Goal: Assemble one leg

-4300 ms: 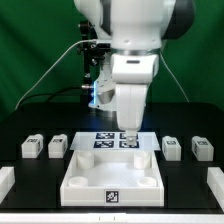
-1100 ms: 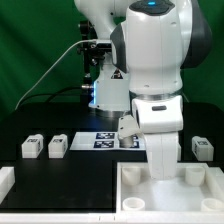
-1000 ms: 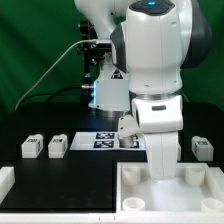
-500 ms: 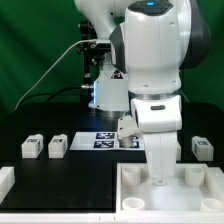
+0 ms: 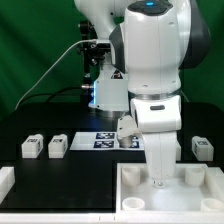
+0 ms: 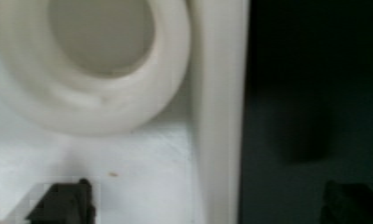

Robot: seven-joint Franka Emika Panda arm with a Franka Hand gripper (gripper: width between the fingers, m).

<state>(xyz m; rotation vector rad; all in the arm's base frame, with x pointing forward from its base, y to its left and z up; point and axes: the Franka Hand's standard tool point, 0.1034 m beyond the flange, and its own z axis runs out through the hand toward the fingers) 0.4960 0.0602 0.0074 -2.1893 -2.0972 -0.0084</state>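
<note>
Fingers (image 6: 67, 203) sit apart astride a wall of the white tray piece (image 5: 128, 190). This looks like positioning the tray. Next they must lift away without closing, while a leg (image 5: 57, 146) lies untouched nearby.

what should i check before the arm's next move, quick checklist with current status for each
1. gripper jaws apart: ok, wide open.
2. Leg in the jaws: not ok, none held.
3. Loose legs in sight: ok, two legs on the exterior view's left, two more on its right.
4. corner socket of the tray-like piece free: ok, looks empty.
5. Jaws clear of the tray wall: ok, the wrist view shows a gap on each side.
</note>
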